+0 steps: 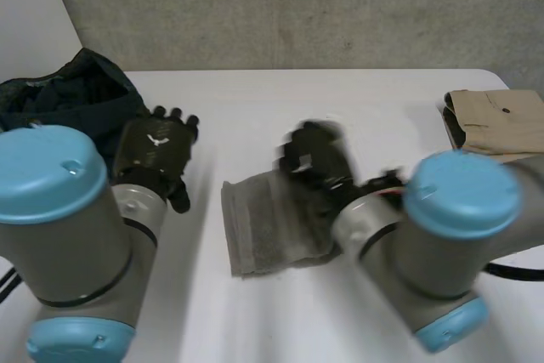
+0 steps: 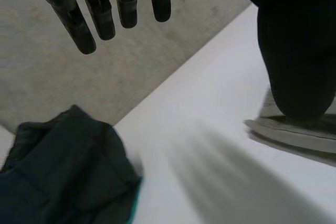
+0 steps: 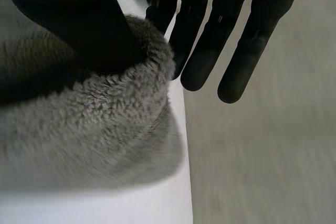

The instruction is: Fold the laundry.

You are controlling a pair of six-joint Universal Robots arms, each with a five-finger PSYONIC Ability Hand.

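**Right arm (image 1: 442,244) low over the grey towel (image 1: 268,227): fold may be pulled open**

Both arms are seen nearest the head camera, the left arm (image 1: 64,235) at one side and the right arm bent in over the white table (image 1: 255,329). Just beyond the right arm, the grey towel is laid near the table's middle, folded into a thick pad. Its far edge is grasped by the right hand (image 1: 313,157). In the right wrist view a fleecy rim is raised between the thumb and the straight fingers (image 3: 249,40). The left hand (image 1: 157,146) is held relaxed and empty above bare table, between the towel and the dark laundry heap (image 1: 76,95). A tan folded garment (image 1: 497,121) is set well apart at the table's right edge.

Three risks are judged from this:
- **Dragging:** the towel is pinned by nothing else, so the whole pad could be dragged or flipped if the pinched rim is lifted quickly.
- **Slipping:** the grip looks shallow, so the plush pile may be let slip and the layers dropped askew.
- **Collision:** should the left hand be brought over to steady the pad, the two hands could be knocked together above it.
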